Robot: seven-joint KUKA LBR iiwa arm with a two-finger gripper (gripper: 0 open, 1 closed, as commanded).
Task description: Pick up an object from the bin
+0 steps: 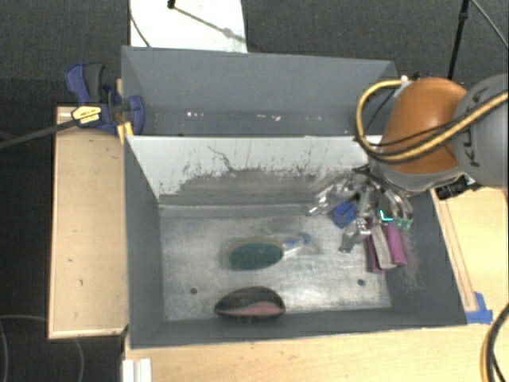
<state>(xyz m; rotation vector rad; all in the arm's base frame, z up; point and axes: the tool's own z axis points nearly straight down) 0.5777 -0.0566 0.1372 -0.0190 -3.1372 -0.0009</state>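
The end effector (pixel 359 228) is seen low at the right end of the grey bin (pixel 199 213), close to its right wall; whether it is released or clenched cannot be told. Just beside it a small blue piece (pixel 343 214) and a purple-and-maroon thing (pixel 386 249) are found, the latter against the right wall. A green oval thing (pixel 256 255) is seen well apart at mid-floor, and a dark oval thing (pixel 250 303) near the front wall.
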